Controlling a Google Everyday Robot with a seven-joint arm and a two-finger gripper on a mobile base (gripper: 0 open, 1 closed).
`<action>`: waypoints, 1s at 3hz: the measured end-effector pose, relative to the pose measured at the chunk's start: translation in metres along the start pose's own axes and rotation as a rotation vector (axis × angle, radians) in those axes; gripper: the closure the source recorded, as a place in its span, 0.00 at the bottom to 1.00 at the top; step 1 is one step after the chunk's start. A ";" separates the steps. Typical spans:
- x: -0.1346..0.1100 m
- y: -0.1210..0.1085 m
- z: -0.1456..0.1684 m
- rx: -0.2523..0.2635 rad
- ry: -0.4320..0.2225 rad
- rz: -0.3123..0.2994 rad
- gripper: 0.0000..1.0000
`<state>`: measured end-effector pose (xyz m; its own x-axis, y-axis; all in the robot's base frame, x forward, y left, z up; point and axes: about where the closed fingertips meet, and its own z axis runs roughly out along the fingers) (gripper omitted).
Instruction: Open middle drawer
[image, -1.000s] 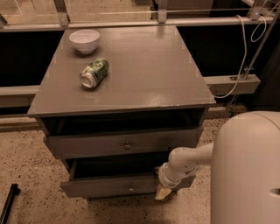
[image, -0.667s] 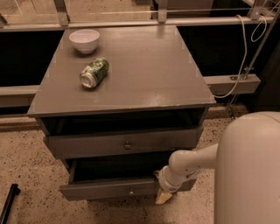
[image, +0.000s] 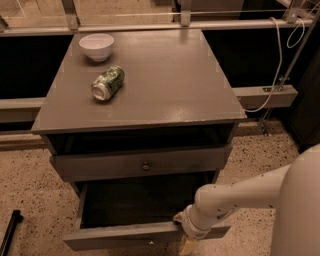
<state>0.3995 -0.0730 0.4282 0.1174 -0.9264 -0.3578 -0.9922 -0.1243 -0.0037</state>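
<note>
The grey cabinet has a drawer with a round knob under its top. Below it the middle drawer is pulled well out, its dark inside showing and its small knob at the frame's lower edge. My gripper is at the right part of this drawer's front, at the end of my white arm, reaching in from the right. The gripper's tip is partly cut off by the bottom of the frame. Any drawer below is hidden.
A white bowl and a crushed green can lying on its side sit on the cabinet top. A white cable hangs at the right by a metal rail. A black rod lies on the speckled floor at lower left.
The middle drawer has slid further out toward me, showing more of its inside. My arm and gripper have moved back with its front. The bowl and can have not moved.
</note>
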 end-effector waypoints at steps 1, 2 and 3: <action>-0.014 0.025 -0.015 -0.024 0.009 -0.021 0.30; -0.031 0.009 -0.036 0.014 0.038 -0.065 0.31; -0.042 -0.031 -0.043 0.058 0.061 -0.110 0.38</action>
<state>0.4269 -0.0456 0.4836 0.2258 -0.9284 -0.2950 -0.9738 -0.2068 -0.0946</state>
